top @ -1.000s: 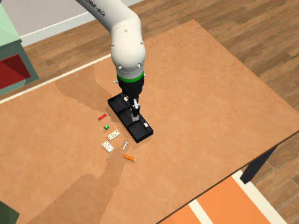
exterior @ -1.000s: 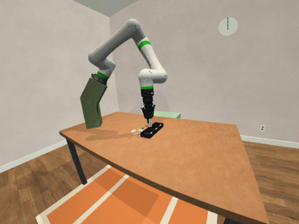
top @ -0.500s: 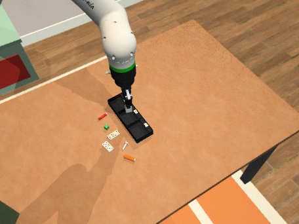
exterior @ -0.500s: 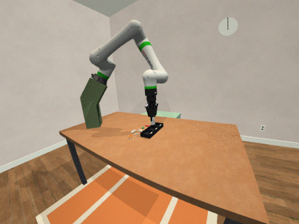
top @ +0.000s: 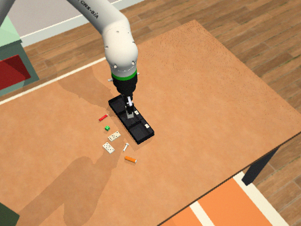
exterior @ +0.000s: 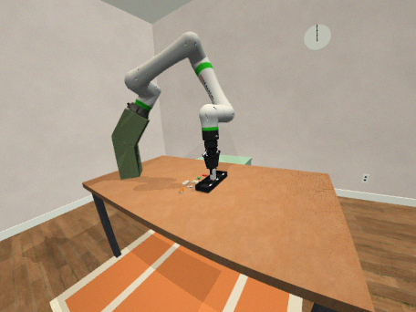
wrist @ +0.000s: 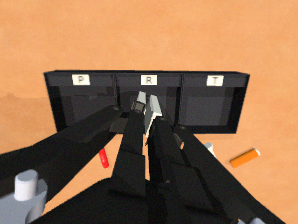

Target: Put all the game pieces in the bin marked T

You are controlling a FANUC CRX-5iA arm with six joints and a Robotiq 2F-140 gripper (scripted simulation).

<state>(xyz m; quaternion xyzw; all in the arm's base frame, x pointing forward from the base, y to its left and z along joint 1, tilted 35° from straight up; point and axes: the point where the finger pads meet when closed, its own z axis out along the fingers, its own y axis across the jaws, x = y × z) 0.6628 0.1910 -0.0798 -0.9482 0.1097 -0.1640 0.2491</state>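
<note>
Red and small, a stick [top: 103, 117] [exterior: 204, 175] [wrist: 104, 158] lies at nine o'clock from the black tray's [top: 123, 112] [exterior: 203, 188] [wrist: 54, 105] middle in my overhead view. Next comes the green die [top: 107, 128] [exterior: 199, 178], at eight o'clock. One domino [top: 108, 147] [exterior: 185, 182] rests near seven, and the second domino [top: 114, 135] [exterior: 193, 182] between seven and eight; all three game pieces sit outside the tray. Just past six I see a white screw-like piece [top: 125, 147] [exterior: 190, 186] [wrist: 208, 146]. My gripper [top: 130, 114] [exterior: 213, 175] [wrist: 145, 103] is clenched on nothing, pointing down at the R compartment [wrist: 167, 107]. An orange cylinder [top: 131, 159] [exterior: 182, 190] [wrist: 244, 157] lies at six; the T bin [top: 142, 133] [wrist: 207, 111] is between four and five.
</note>
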